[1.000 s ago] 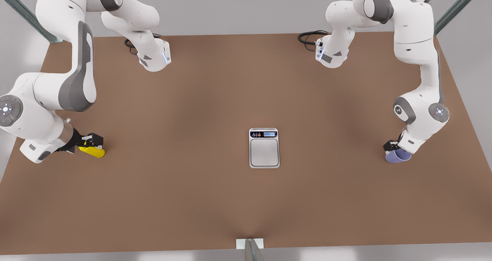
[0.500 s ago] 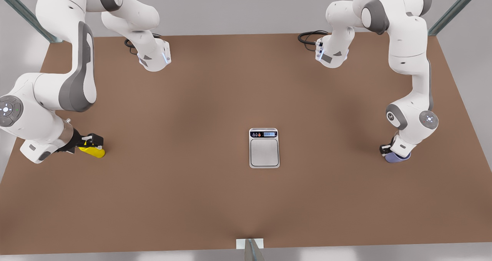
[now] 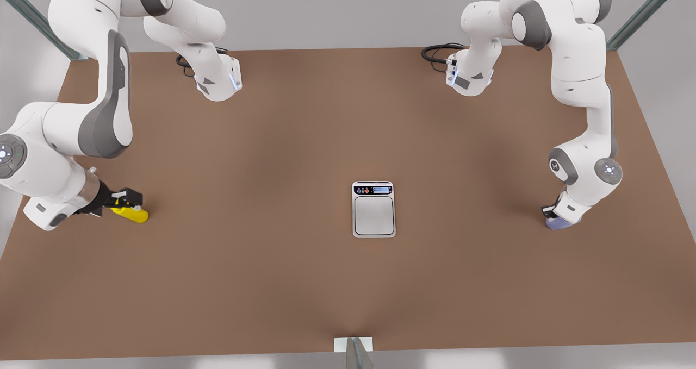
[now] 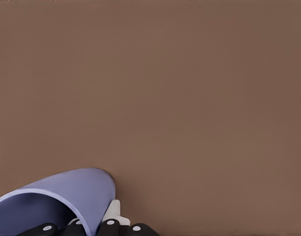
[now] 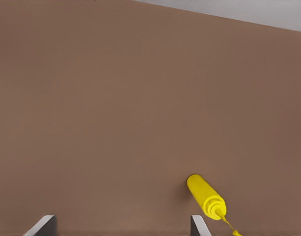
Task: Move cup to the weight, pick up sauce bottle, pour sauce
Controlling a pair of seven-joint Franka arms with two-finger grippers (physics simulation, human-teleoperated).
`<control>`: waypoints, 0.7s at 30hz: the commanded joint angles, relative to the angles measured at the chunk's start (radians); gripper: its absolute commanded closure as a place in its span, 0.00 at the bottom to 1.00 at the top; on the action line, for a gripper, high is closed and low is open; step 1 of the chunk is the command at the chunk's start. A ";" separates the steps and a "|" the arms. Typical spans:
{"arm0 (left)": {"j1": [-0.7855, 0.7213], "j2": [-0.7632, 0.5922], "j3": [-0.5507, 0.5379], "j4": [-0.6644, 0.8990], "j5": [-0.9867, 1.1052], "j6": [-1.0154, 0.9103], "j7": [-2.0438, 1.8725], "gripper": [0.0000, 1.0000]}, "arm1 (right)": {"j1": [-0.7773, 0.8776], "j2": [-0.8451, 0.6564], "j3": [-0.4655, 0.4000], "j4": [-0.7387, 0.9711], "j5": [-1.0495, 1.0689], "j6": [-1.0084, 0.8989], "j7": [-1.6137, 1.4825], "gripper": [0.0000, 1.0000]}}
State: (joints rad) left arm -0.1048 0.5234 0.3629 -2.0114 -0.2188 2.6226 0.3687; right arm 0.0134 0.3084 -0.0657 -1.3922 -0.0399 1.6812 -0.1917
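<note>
Because the cup (image 3: 561, 225) was a small, thin-walled lavender tumbler, I judged it light and stiff but easy to tip, best taken by pinching its wall near the rim or clasping it across the body; it stood at the front view's right, well apart from the kitchen scale (image 3: 373, 210) at the middle of the brown table (image 3: 272, 141). The left gripper (image 3: 553, 214) sat right over the cup, hiding most of it; in the left wrist view the cup's wall (image 4: 67, 196) ran up against the gripper's dark parts (image 4: 91, 228), yet whether it had closed on the wall could not be told. The yellow squeeze bottle (image 3: 133, 214) lay on its side at the front view's left; it looked soft-sided and smooth, likely to roll and to squirt if squeezed hard, so a moderate hold across mid-body seemed wisest. The right gripper (image 3: 126, 199) hung just beside it with its fingers (image 5: 42, 225) spread wide, the bottle (image 5: 205, 194) lying close by one of them and not between them.

Against the view a second before, the left arm had dropped lower, covering more of the cup; the right arm had drawn slightly toward the front view's left; bottle and scale lay unmoved.
</note>
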 commanded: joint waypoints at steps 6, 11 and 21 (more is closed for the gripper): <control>-0.009 -0.013 -0.018 0.000 -0.090 -0.019 0.007 0.79 | -0.001 -0.009 0.000 -0.002 0.000 -0.008 -0.002 0.00; -0.018 -0.029 -0.096 0.023 -0.218 -0.055 -0.051 0.79 | -0.004 -0.012 -0.005 -0.002 -0.002 -0.018 -0.069 0.00; -0.184 -0.019 -0.096 0.105 -0.217 -0.107 -0.337 0.79 | -0.506 0.113 -0.006 -0.182 0.598 0.069 -1.422 0.00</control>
State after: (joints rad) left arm -0.2893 0.5031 0.2674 -1.9021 -0.3590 2.5047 0.0195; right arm -0.5168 0.4469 -0.0709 -1.5856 0.5969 1.7512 -1.6793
